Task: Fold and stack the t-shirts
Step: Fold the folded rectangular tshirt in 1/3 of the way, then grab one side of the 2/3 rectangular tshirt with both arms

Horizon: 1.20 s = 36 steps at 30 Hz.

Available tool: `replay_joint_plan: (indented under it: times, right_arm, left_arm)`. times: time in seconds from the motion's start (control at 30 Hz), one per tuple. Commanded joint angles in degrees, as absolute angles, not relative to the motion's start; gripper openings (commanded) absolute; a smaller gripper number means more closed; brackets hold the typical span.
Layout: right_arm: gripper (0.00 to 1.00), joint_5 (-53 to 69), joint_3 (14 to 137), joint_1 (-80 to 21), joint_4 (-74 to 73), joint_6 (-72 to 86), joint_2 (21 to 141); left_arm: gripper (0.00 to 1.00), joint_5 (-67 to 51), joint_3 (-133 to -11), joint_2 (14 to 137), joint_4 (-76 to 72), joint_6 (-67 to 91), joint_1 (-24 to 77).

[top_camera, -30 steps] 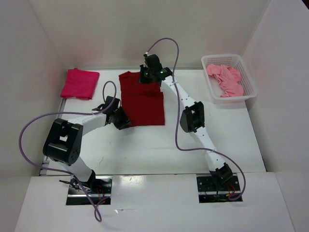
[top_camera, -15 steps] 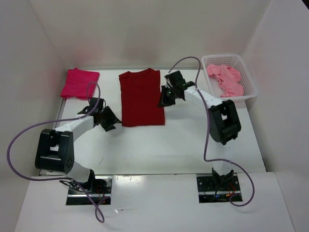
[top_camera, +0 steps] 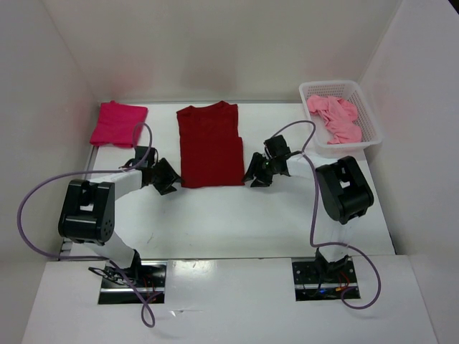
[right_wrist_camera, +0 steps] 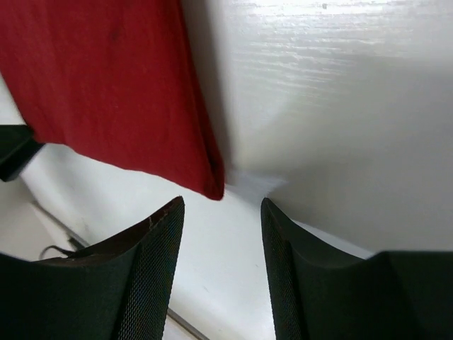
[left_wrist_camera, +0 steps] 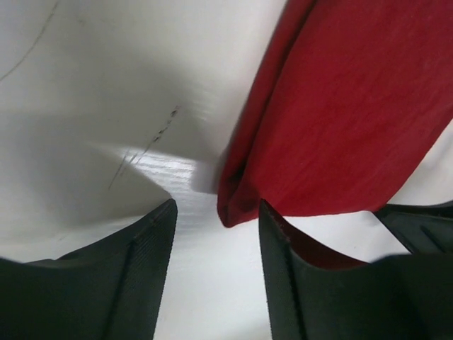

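**Dark red shirt (top_camera: 210, 145) at the hem-grasp stage.** The shirt, narrowed to a long panel, lay flat in the middle of the table (top_camera: 237, 215), with its neck end toward the far wall. The left gripper (top_camera: 166, 178) stood at its near left corner and the right gripper (top_camera: 257, 174) at its near right corner. Both pairs of jaws were parted and held nothing. In each wrist view the cloth corner lay just ahead of the gap between the fingers.

The crimson-pink shirt (top_camera: 118, 123) rested folded at the far left. The light pink shirt (top_camera: 334, 118) lay crumpled in the basket (top_camera: 373, 122).

The step was judged to be seizing the hem for the crosswise fold. To do it well, each gripper would need to take in every layer at its corner and close at matching depth. Both would then lift together and carry the hem evenly toward the neck, so that the edges met square.
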<state>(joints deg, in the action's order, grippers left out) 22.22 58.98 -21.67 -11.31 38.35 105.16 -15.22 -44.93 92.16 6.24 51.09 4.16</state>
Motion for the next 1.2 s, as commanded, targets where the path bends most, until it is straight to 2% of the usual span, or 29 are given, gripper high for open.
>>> replay_joint_plan:
  times: [0.0, 0.1, 0.27, 0.37, 0.47, 0.57, 0.67, 0.7, 0.73, 0.8, 0.9, 1.0, 1.17]
  right_arm:
    - [0.54, 22.85, 57.13, -21.18, -1.25, 43.24, 104.68]
    - [0.54, 23.38, 56.51, -21.18, 0.08, 43.76, 106.52]
    - [0.43, 24.78, 55.9, -21.18, 2.37, 44.82, 108.46]
    - [0.34, 24.79, 55.37, -21.18, 2.9, 45.35, 108.98]
    - [0.31, 26.71, 55.37, -21.18, 2.9, 45.35, 110.12]
    - [0.28, 27.33, 55.89, -21.18, 2.9, 45.35, 110.65]
    - [0.19, 27.33, 56.43, -22.67, 2.9, 45.35, 111.97]
    - [0.08, 27.33, 56.43, -23.46, 2.38, 45.35, 112.49]
    - [0.04, 27.33, 56.43, -23.47, 2.37, 45.35, 112.5]
    - [0.0, 26.64, 55.73, -24.52, 0.89, 45.88, 111.01]
    - [0.0, 23.91, 53.18, -25.14, -2.19, 45.88, 104.79]
    - [0.0, 23.38, 48.44, -25.66, -6.75, 45.36, 96.0]
    - [0.0, 21.98, 43.24, -26.19, -16.84, 45.97, 81.41]
  left_arm:
    - [0.56, -14.95, -45.7, 94.48, 5.01, 49.57, 4.04]
    - [0.52, -14.94, -44.91, 95.62, 4.22, 49.57, 4.04]
    - [0.47, -14.42, -44.91, 97.73, 2.9, 50.09, 5.19]
    - [0.36, -14.41, -45.44, 98.35, 2.29, 50.1, 6.23]
    - [0.24, -13.2, -46.05, 98.35, 2.29, 50.1, 6.24]
    - [0.18, -12.05, -46.05, 98.35, 3.33, 49.58, 6.24]
    - [0.12, -12.04, -46.05, 98.35, 3.34, 49.57, 6.24]
    - [0.1, -12.04, -46.05, 98.35, 3.95, 49.57, 6.24]
    - [0.06, -12.04, -46.05, 97.83, 3.96, 49.05, 6.24]
    - [0.05, -12.04, -46.05, 96.77, 7.27, 48.09, 6.24]
    - [0.03, -12.82, -46.05, 92.74, 14.29, 44.48, 6.24]
    - [0.06, -18.88, -46.58, 90.19, 23.07, 41.57, 6.24]
    - [0.06, -20.57, -45.88, 75.87, 33.82, 41.31, 6.24]
